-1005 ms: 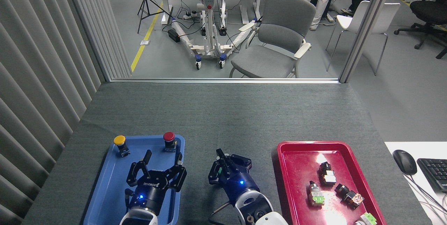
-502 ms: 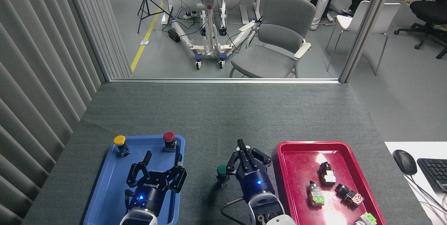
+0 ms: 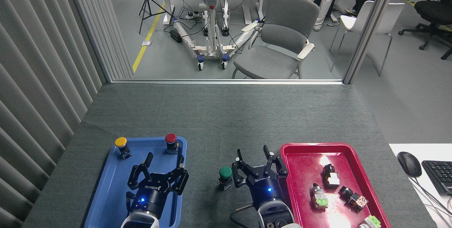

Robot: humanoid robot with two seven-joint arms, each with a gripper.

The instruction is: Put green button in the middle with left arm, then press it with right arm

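Right tool (image 3: 253, 154): fingers spread wide, pinching nothing, above the grey mat between the green button and the red tray.
Left tool (image 3: 164, 159): fingers spread as well, empty, above the blue tray.
Green button (image 3: 225, 174): upright on the grey mat, just beside the right tool on its left side, apart from both trays.
The middle (image 3: 226, 122): grey felt-like mat over the bench, bare except for the green button.
Blue tray (image 3: 106, 192): on the left; yellow button (image 3: 121, 143) in the far left corner, red button (image 3: 171, 140) in the far right corner, both upright.
Red tray (image 3: 300, 171): on the right, with several small switch parts (image 3: 332, 189) lying inside.
Beyond the right bench edge: black mouse (image 3: 409, 163) and keyboard (image 3: 439, 175) on a white surface.
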